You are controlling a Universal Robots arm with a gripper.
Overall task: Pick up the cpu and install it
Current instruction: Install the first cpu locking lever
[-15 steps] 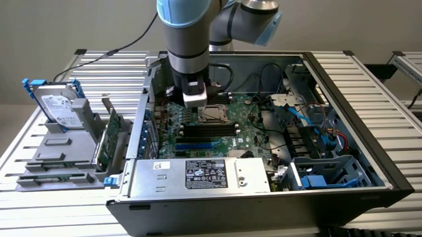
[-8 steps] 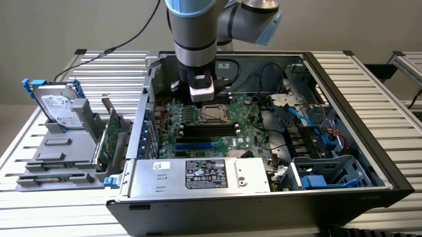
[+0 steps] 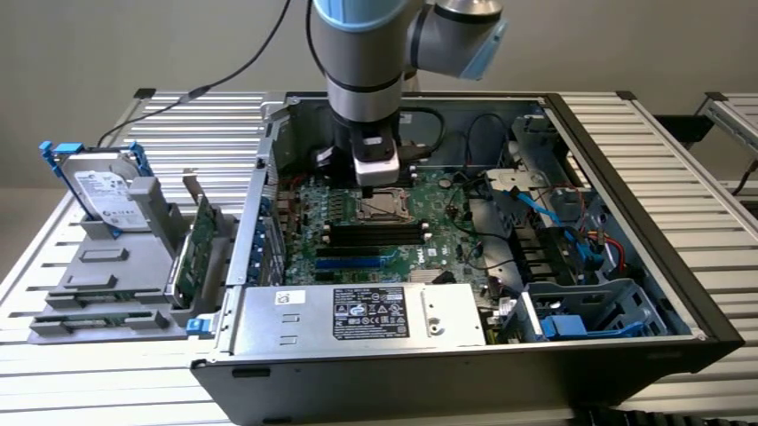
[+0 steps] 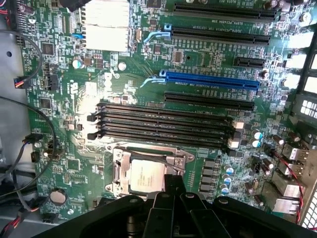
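Wrist view puts the cpu [image 4: 147, 176] already lying flat in the socket [image 4: 148, 171] on the motherboard [image 4: 74, 124], dull silver top up, framed by the metal bracket on its sides; its near edge is hidden behind the tool [image 4: 173, 191]. The tool is closed, fingers together, and nothing is seen clamped between them; its tip hangs just above the chip's edge, and contact cannot be confirmed. In the exterior view the arm [image 3: 367, 53] is lowered into the open computer case [image 3: 663, 266], with the tool [image 3: 369, 189] directly over the socket [image 3: 382, 209]. Judged progress: pick-up and placing look done, since the chip is in the socket and not in the tool. Whether it is fully seated cannot be told. A thin wire lever is seen crossing the chip's upper part, but whether the socket is latched cannot be told, so locking is counted as possibly outstanding. Counts: one cpu, one socket, one arm, one tool. Four long black memory slots [image 4: 163, 124] are seen just beside the socket, all empty. One blue expansion slot [image 4: 213, 81] sits beyond them, with three long black ones near it, plus a short one. Outside the case, on the counter [image 3: 154, 115] at the exterior view's left, one hard drive [image 3: 105, 191] with a blue bracket stands upright in a grey holder [image 3: 106, 284], and one green circuit card [image 3: 195, 240] stands beside it. One silver power supply box [image 3: 355, 315] sits at the case's near edge.
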